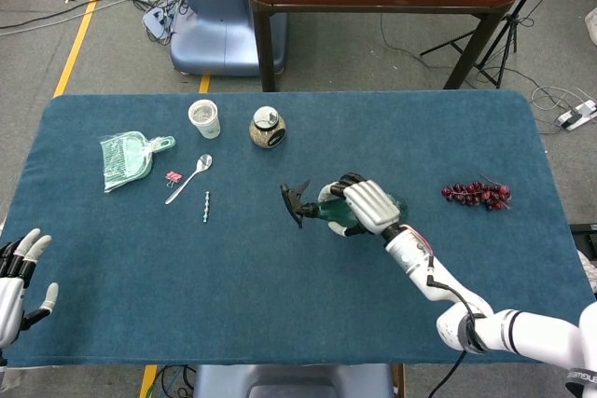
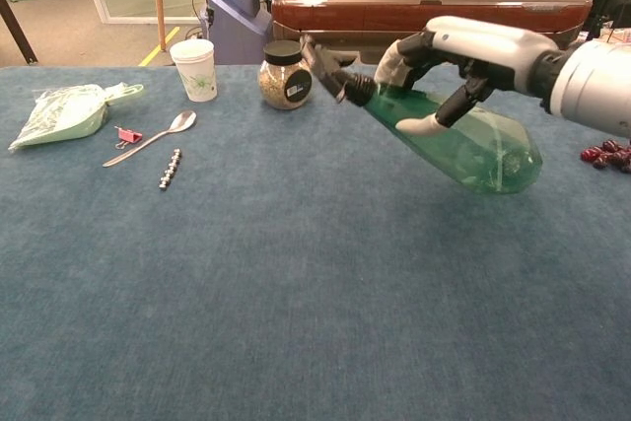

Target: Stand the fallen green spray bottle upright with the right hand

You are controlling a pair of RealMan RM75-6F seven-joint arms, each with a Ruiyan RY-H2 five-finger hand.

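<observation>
The right hand (image 2: 463, 56) has its fingers clamped around the upper part of the green bottle (image 2: 463, 145), which is tilted above the table (image 2: 246, 293), nozzle up-left. To finish well, rotate until the base is flat, then lower. The left hand (image 1: 20, 272) is idle, fingers apart.

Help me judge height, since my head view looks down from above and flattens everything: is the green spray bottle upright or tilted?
Observer: Tilted. In the chest view the green spray bottle slants, with its black nozzle high on the left and its base low on the right.
Operator: How does the right hand hold it?
Observer: The right hand grips the bottle near its neck, with the fingers on the far side and the thumb on the near side.
</observation>
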